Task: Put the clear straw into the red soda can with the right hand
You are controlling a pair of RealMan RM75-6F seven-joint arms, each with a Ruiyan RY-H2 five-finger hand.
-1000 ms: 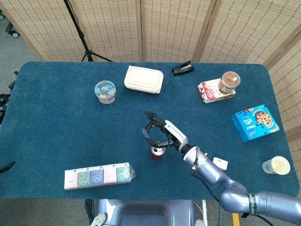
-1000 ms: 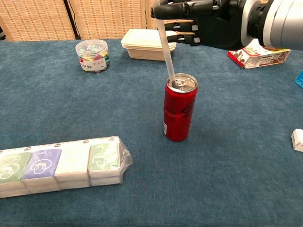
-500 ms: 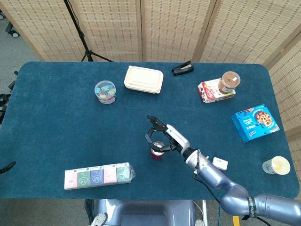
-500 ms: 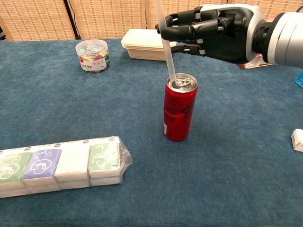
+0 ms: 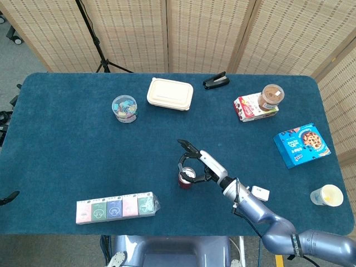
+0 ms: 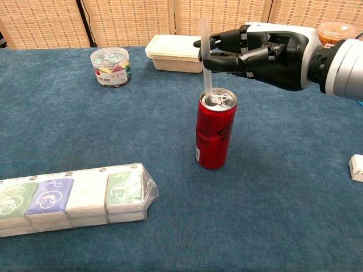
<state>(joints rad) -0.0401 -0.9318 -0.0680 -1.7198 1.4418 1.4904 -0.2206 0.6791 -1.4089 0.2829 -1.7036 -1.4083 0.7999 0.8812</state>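
Note:
The red soda can (image 6: pixel 215 136) stands upright mid-table, also seen from above (image 5: pixel 186 179). The clear straw (image 6: pixel 205 68) rises almost upright out of the can's opening, its lower end inside the can. My right hand (image 6: pixel 266 51) reaches in from the right just above the can and pinches the straw's upper part between thumb and fingertips. In the head view the right hand (image 5: pixel 200 164) hovers over the can's far right side. Only the head view shows a tip of the left hand, at the left edge.
A row of tissue packs (image 6: pixel 68 195) lies front left. A clip jar (image 6: pixel 110 66) and a cream lunch box (image 6: pixel 173 54) sit behind. A small white object (image 6: pixel 357 168) lies right of the can. Snack boxes (image 5: pixel 302 144) and a paper cup (image 5: pixel 327 195) occupy the right side.
The straw has slid deeper into the can and now stands more upright, its top end in frame. My right hand has dropped lower and drawn back to the right, still pinching it.

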